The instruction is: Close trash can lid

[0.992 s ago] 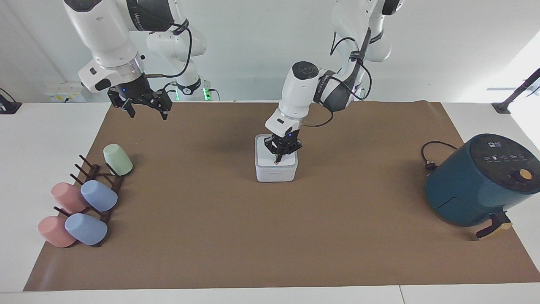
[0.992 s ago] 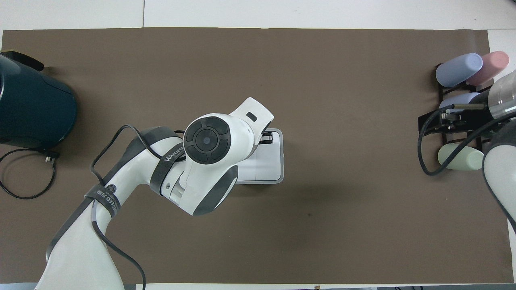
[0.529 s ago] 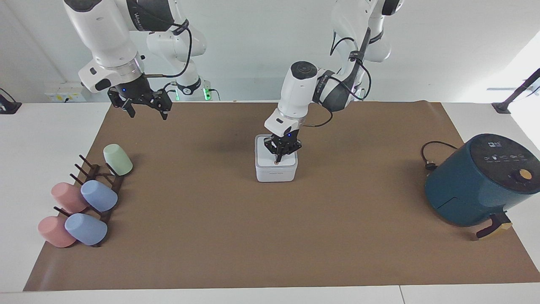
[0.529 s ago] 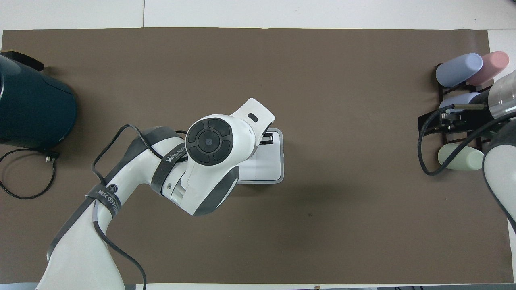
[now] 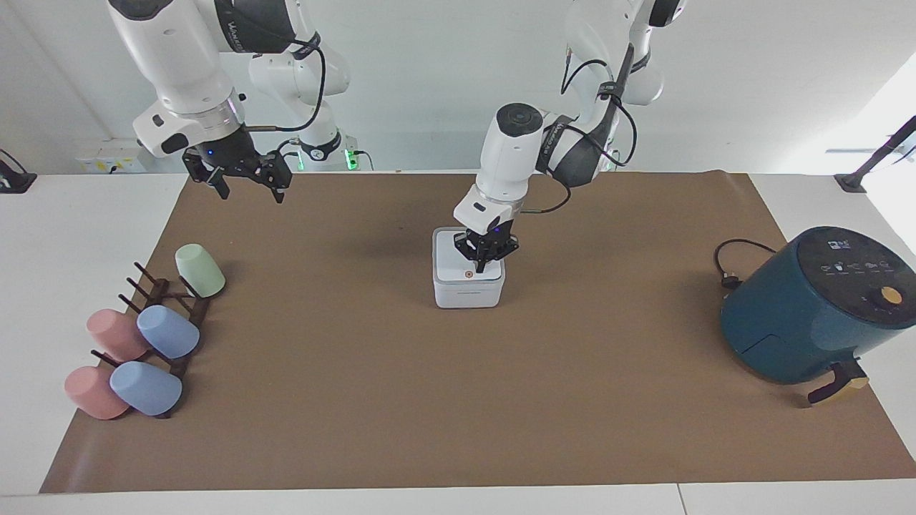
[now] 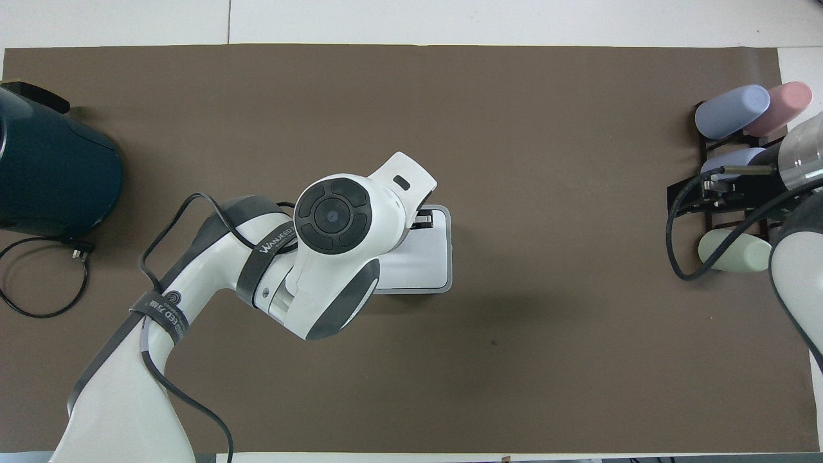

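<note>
Facing view: the trash can [image 5: 469, 279] sits mid-mat, its lid [image 5: 465, 266] lying flat. The left gripper [image 5: 484, 269], fingers pressed together, points down directly over it. The right gripper [image 5: 245, 187], fingers spread, waits well apart.

Overhead view: the left arm covers most of the lid [image 6: 424, 257].

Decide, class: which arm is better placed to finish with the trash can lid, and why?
Left. The left gripper is right over the lid, which lies flat on the trash can at mid-table. The right gripper waits raised over the mat's edge at its own end, well away from the can.
</note>
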Controlling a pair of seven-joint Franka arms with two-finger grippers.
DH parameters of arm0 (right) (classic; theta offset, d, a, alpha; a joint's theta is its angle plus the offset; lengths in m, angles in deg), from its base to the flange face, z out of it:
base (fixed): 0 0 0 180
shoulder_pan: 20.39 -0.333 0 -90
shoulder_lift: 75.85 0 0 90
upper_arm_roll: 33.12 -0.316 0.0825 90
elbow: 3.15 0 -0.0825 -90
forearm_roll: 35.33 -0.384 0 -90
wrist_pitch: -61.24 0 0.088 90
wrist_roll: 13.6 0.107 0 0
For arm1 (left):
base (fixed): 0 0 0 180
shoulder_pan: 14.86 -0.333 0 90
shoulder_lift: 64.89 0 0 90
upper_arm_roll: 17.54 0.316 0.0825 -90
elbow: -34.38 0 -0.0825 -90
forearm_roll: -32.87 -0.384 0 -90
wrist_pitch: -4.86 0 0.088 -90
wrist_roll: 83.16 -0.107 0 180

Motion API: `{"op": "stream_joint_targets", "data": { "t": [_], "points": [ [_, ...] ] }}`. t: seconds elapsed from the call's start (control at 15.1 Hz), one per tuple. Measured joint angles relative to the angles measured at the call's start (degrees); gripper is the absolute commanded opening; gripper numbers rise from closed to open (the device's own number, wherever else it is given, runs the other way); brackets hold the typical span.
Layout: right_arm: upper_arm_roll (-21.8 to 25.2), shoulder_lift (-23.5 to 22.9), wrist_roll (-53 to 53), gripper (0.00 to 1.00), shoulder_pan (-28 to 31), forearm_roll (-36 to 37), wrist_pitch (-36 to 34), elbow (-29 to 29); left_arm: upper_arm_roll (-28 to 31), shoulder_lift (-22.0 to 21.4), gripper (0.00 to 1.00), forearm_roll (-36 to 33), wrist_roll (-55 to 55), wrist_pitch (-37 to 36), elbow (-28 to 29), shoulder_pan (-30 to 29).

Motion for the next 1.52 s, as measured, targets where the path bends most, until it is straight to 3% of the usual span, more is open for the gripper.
{"op": "stream_joint_targets", "data": {
  "t": [0.4, 0.46, 0.53, 0.6, 1.12, 1.32, 1.52],
  "points": [
    [0.00, 0.00, 0.00, 1.00, 0.00, 0.00, 0.00, 0.00, 0.13, -2.43, 0.00, 0.15, -1.05, -9.80, -5.19, -3.77],
    [0.00, 0.00, 0.00, 1.00, 0.00, 0.00, 0.00, 0.00, 0.11, -2.75, 0.06, 0.42, -1.91, -12.19, -6.82, -4.75],
    [0.00, 0.00, 0.00, 1.00, 0.00, 0.00, 0.00, 0.00, 0.13, -3.09, 0.57, 0.72, -2.96, -14.38, -8.28, -5.84],
    [0.00, 0.00, 0.00, 1.00, 0.00, 0.00, 0.00, 0.00, 0.13, -3.57, 1.00, 1.12, -4.17, -16.36, -9.46, -7.05],
    [0.00, 0.00, 0.00, 1.00, 0.00, 0.00, 0.00, 0.00, 0.90, -11.34, 1.00, 2.17, -24.03, -31.73, -11.63, -22.31],
    [0.00, 0.00, 0.00, 1.00, 0.00, 0.00, 0.00, 0.00, 1.02, -12.39, 1.00, 1.96, -31.67, -37.90, -13.34, -28.84],
    [0.00, 0.00, 0.00, 1.00, 0.00, 0.00, 0.00, 0.00, 1.05, -12.38, 1.00, 0.00, -34.11, -45.21, -17.60, -31.58]
  ]
}}
